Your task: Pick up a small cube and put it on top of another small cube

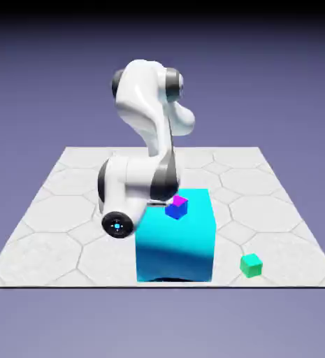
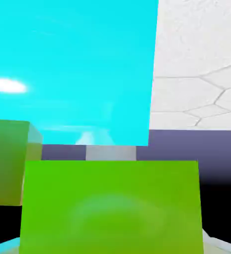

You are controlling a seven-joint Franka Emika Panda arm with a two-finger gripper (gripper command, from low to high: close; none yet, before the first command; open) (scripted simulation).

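Note:
The hand view's bottom is filled by a small cube that shows a lime-green face. My gripper is shut on it, and only pale slivers of the fingertips show at the lower corners. A second small cube, olive-green in shade, stands just left of it. The big cyan block rises close behind both. In the exterior view the arm bends down in front of the cyan block's top left part, and the fingertips show over the block's top.
A small cube with a magenta top and blue side rests on the cyan block's top. A small teal-green cube lies on the hexagon-tiled table near its front edge, at the exterior view's right.

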